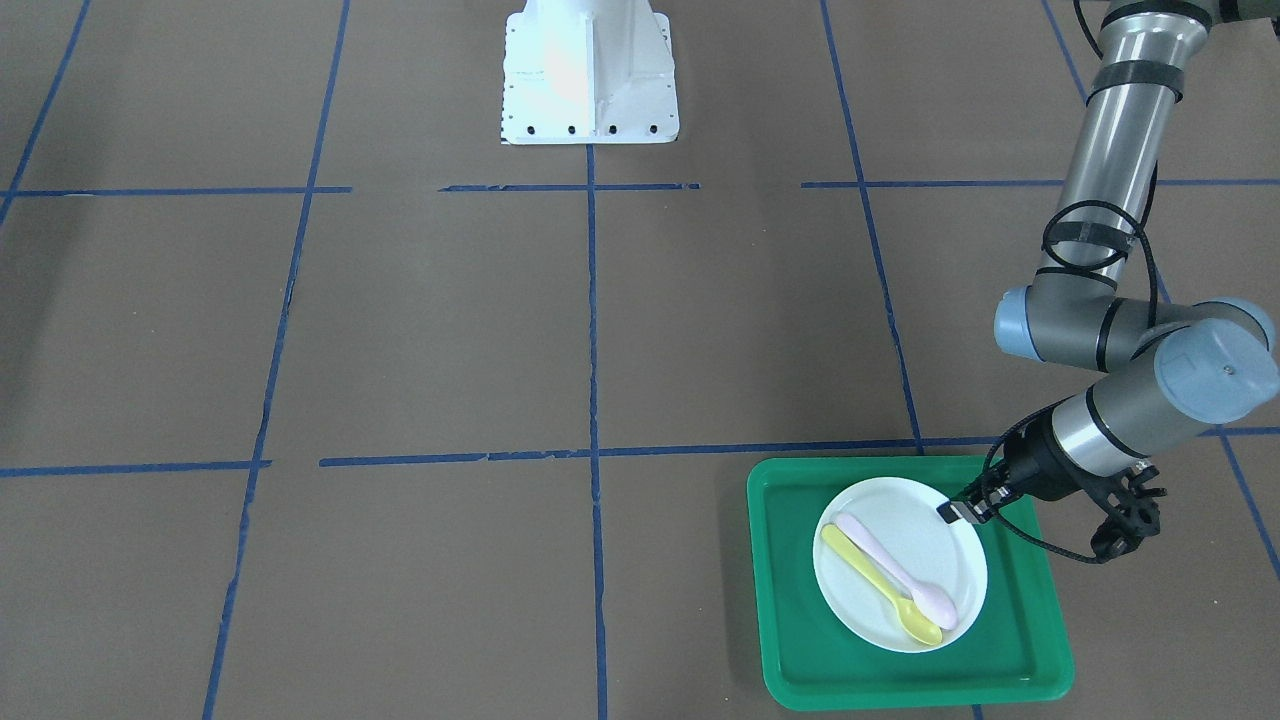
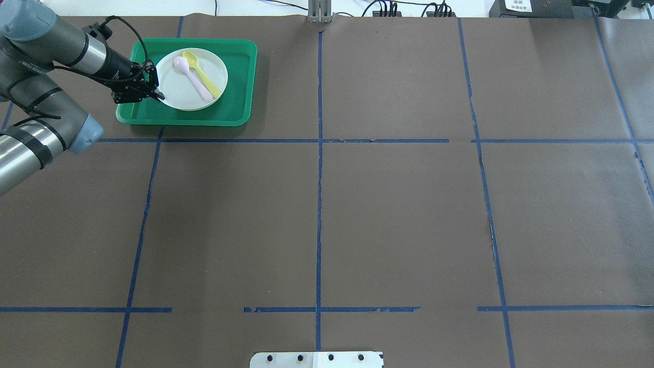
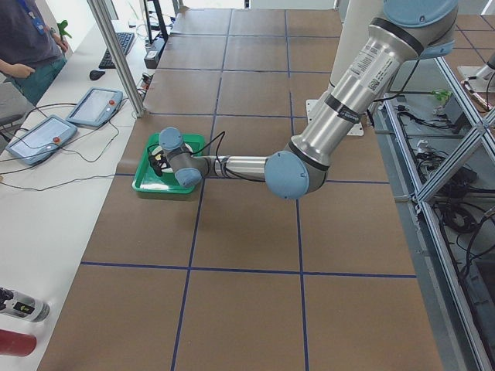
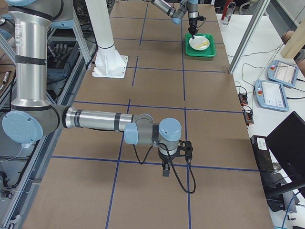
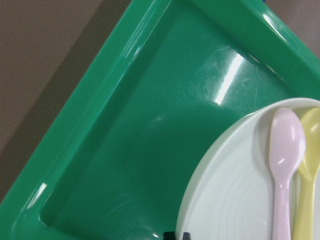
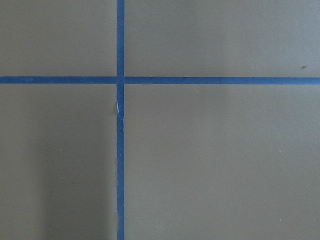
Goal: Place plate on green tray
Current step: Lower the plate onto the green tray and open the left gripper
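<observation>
The white plate point(image 1: 950, 550) lies flat inside the green tray point(image 1: 800, 650) at the table's far left corner, seen also from overhead as plate point(image 2: 176, 89) and tray point(image 2: 240, 76). A pink spoon point(image 1: 900, 570) and a yellow spoon point(image 1: 880, 585) lie on the plate. My left gripper point(image 1: 955, 513) is shut on the plate's rim on the side nearest the robot; its tips show at the bottom of the left wrist view point(image 5: 177, 235) beside the plate point(image 5: 235, 200). My right gripper point(image 4: 165, 171) hangs over bare table in the exterior right view; I cannot tell whether it is open or shut.
The tray's raised rim point(image 5: 75, 135) runs close to the left gripper. The robot's white base point(image 1: 590, 80) stands at the table's middle edge. Brown table surface with blue tape lines point(image 6: 120, 125) lies under the right wrist.
</observation>
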### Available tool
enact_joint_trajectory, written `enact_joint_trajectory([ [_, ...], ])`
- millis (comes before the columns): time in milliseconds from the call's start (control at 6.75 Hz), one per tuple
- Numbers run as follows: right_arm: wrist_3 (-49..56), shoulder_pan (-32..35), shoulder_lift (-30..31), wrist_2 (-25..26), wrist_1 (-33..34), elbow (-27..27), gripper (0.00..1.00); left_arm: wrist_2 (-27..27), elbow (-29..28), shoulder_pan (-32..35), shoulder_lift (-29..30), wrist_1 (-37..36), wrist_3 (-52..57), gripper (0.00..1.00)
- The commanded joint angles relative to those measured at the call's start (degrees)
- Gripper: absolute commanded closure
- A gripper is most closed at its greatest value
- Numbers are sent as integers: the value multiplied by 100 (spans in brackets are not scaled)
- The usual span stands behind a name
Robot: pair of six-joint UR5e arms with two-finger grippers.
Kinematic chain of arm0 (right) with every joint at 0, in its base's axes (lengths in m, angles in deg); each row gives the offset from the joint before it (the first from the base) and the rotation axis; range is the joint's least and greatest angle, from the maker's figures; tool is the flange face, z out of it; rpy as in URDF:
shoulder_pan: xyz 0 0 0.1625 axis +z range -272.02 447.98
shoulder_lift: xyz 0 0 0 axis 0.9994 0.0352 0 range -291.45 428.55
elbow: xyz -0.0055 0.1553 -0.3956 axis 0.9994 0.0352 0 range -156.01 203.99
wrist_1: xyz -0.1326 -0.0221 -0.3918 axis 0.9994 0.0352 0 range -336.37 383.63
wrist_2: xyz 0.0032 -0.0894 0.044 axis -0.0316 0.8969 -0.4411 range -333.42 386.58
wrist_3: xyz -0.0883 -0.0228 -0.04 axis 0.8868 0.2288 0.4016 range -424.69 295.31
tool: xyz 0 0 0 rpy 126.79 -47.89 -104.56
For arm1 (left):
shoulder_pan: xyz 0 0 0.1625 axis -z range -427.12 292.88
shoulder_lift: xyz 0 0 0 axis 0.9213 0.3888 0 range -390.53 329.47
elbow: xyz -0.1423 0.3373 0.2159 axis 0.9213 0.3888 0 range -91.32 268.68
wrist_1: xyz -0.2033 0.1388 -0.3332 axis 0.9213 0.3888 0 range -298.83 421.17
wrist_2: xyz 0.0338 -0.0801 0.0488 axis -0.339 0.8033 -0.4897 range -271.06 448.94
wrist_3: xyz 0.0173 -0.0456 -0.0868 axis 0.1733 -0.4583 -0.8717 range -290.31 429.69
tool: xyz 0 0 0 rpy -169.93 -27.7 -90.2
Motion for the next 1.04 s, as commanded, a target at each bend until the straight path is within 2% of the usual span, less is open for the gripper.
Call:
enact_joint_trajectory([
  [0, 0, 0, 0, 0, 4, 0, 0, 9, -25, 13, -8, 38, -44, 28],
  [148, 0, 0, 0, 0, -4, 0, 0, 53, -16, 39, -26, 125, -44, 0],
  [444, 0, 0, 0, 0, 5, 0, 0, 306, 19, 232, -44, 152, -35, 0],
  [593, 0, 0, 0, 0, 5, 0, 0, 343, 237, 337, -105, 135, 43, 0],
  [889, 0, 0, 0, 0, 4, 0, 0, 430, 1568, 470, -875, -170, 384, 0],
])
